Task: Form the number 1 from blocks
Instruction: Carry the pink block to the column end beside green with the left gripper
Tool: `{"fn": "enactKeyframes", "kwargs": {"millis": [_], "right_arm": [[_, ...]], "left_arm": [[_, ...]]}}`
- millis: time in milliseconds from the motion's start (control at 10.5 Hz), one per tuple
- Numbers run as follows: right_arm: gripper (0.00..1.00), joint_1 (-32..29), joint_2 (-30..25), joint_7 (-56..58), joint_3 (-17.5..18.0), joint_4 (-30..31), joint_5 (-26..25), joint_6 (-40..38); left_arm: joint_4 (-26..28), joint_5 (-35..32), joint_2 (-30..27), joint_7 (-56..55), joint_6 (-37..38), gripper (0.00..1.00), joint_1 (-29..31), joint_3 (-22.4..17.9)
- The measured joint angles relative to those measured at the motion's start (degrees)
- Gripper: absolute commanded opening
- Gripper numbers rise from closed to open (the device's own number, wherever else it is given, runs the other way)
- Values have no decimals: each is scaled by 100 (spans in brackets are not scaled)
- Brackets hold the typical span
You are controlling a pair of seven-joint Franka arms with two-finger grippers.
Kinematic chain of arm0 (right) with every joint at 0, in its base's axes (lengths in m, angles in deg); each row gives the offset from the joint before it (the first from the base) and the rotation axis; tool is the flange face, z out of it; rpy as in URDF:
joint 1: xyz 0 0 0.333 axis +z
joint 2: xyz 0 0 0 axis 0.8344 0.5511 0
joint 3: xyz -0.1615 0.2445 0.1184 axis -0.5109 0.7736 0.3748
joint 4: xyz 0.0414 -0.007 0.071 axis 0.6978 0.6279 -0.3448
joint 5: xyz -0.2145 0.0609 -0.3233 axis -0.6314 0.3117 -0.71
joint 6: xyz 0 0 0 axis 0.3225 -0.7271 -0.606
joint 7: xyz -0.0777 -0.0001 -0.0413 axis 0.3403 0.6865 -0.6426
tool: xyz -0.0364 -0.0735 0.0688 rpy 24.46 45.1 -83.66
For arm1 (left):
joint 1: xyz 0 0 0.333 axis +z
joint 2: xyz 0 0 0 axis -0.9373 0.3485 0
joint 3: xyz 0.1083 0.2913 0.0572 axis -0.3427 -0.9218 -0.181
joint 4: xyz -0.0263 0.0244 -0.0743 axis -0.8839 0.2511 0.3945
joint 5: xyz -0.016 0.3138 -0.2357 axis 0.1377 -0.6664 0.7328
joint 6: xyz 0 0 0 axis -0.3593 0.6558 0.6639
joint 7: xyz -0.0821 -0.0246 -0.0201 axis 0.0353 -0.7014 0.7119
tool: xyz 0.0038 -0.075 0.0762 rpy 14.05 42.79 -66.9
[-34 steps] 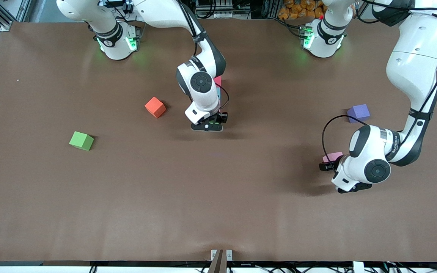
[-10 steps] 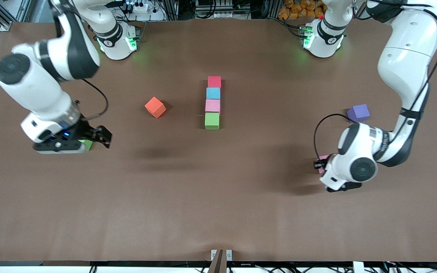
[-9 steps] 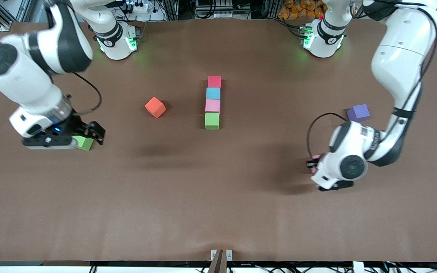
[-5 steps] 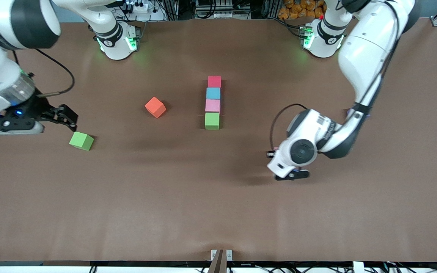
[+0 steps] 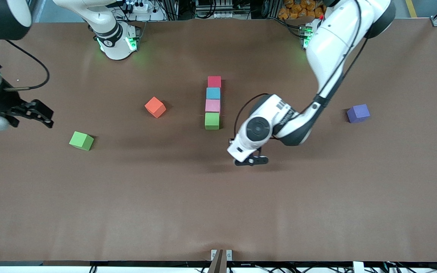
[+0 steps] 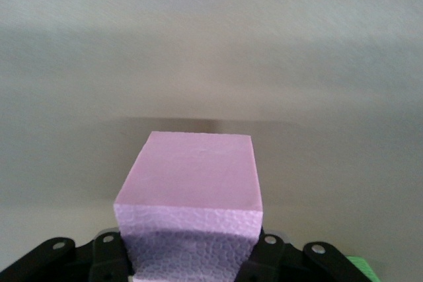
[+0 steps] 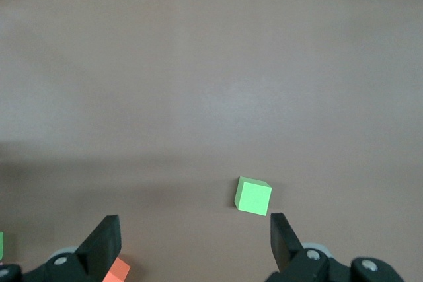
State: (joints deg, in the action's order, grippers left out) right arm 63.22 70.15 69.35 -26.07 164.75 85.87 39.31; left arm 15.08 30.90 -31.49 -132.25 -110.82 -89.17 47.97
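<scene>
Four blocks lie in a straight column at the table's middle: red (image 5: pixel 214 81), light blue (image 5: pixel 213 93), pink (image 5: pixel 212 105) and green (image 5: pixel 212 121), the green one nearest the front camera. My left gripper (image 5: pixel 249 161) hangs over the table just past the column's green end, toward the left arm's end. It is shut on a second pink block (image 6: pixel 192 186), which its wrist hides in the front view. A loose green block (image 5: pixel 81 140) (image 7: pixel 253 196) lies toward the right arm's end. My right gripper (image 5: pixel 36 113) (image 7: pixel 192 239) is open and empty, raised over the table's edge near that block.
An orange block (image 5: pixel 155 107) (image 7: pixel 117 273) sits between the column and the loose green block. A purple block (image 5: pixel 358 113) lies toward the left arm's end of the brown table (image 5: pixel 218 212).
My left arm has carried the pink block from the left arm's end toward the column. My right gripper has risen and swung from the column toward the loose green block, opening wider.
</scene>
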Motion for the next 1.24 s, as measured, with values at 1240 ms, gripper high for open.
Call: {"fn": "enactKeyframes", "kwargs": {"millis": [1240], "right_arm": [[100, -16, 153, 180, -270, -238, 444, -6]], "left_arm": [[-564, 83, 634, -594, -700, 0, -1133, -141]]}}
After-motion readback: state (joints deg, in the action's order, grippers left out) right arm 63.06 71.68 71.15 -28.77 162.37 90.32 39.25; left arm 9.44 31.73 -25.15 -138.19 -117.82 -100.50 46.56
